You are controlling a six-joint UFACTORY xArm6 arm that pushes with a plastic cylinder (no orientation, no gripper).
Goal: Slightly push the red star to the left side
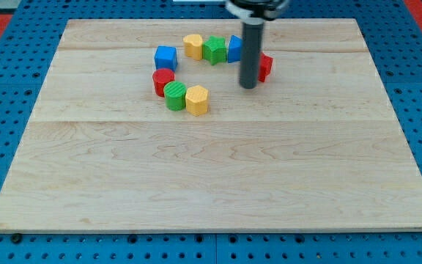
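The red star (265, 67) lies near the view's top, right of centre, partly hidden behind my rod. My tip (248, 86) rests on the board just left of and slightly below the red star, close to it or touching it. A blue block (234, 48) sits just above and to the left of the star, also partly hidden by the rod. A green star-like block (214, 50) and a yellow block (193, 46) continue the row to the left.
A blue cube (165, 57), a red cylinder (163, 81), a green cylinder (175, 95) and a yellow block (197, 100) form an arc at centre-left. The wooden board (211, 183) lies on a blue perforated table.
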